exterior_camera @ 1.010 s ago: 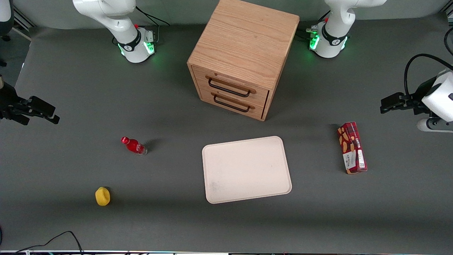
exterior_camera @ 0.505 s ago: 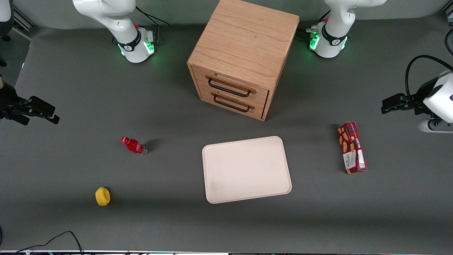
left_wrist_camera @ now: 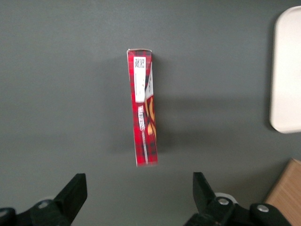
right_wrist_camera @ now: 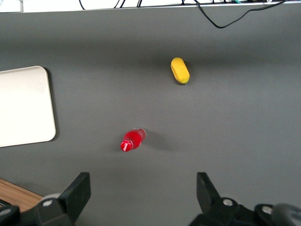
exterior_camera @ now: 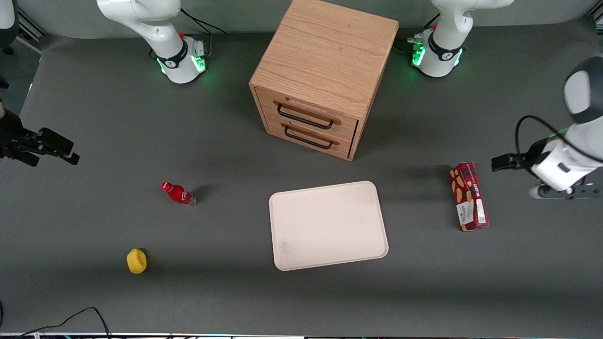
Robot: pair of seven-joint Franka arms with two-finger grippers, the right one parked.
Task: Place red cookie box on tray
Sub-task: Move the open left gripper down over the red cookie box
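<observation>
1. Surface: one dark grey mat (exterior_camera: 94, 117) covers the whole table. All items below stand or lie on it.
2. Yellow object (exterior_camera: 136, 261): nearest the front camera, toward the parked arm's end. Not part of my job.
3. Tray (exterior_camera: 328, 225): cream-white, mid-table, nothing on it. The task is not done.
4. Red cookie box (exterior_camera: 468, 196): stands on its long narrow side on the mat toward the working arm's end, well apart from the tray and about level with it. Same spot as a second ago.
5. Small red bottle (exterior_camera: 178, 193): on the parked arm's side of the tray. Unmoved.
6. Left gripper (left_wrist_camera: 136, 197): fingers spread wide, holding nothing. In the wrist view the box lies lengthwise between the two fingers' lines and just ahead of them. In the front view the gripper (exterior_camera: 504, 162) is high above the mat, beside the box.
7. Change noted: over the last second I see the left arm has moved mostly downward, beside the box. I read this as the approach for the pick.
8. Wooden drawer cabinet (exterior_camera: 324, 75): farthest from the camera, both drawers shut.
9. My judgement: the rest of the descent and the grasp are not yet made.
</observation>
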